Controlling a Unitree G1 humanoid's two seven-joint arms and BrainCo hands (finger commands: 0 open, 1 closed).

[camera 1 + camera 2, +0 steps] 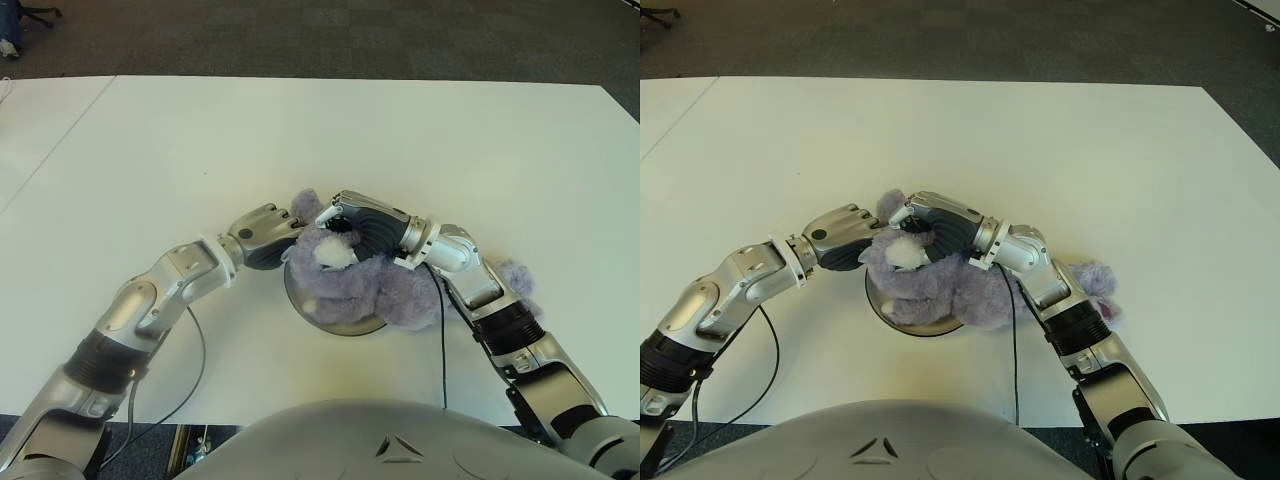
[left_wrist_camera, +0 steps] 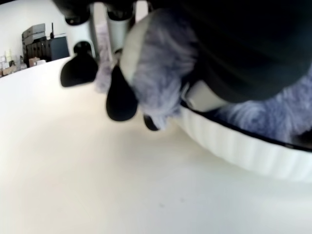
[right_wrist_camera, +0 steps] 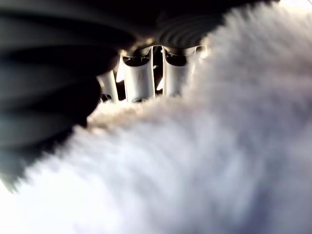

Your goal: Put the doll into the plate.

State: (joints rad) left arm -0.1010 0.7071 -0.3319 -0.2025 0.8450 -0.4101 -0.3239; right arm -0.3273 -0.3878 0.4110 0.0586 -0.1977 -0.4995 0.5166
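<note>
We have the purple plush doll (image 1: 365,285) lying across the plate (image 1: 335,325), its head and body over the dish and a fuzzy limb trailing off the side of the plate toward the robot's right, under the right forearm. The plate sits on the white table (image 1: 400,140), near the edge closest to the robot. Our right hand (image 1: 352,222) comes over the doll from the right side of the plate, fingers curled down into the fur on top of the head, and in the right wrist view those fingers (image 3: 139,78) press straight into the fluff, so we call it a grasp on the doll. Our left hand (image 1: 268,235) meets the doll from the left side of the plate, touching the fur by the ear; whether its fingers close on anything we cannot tell. In the left wrist view the plate's ribbed white rim (image 2: 234,146) shows just beside the doll's face.
</note>
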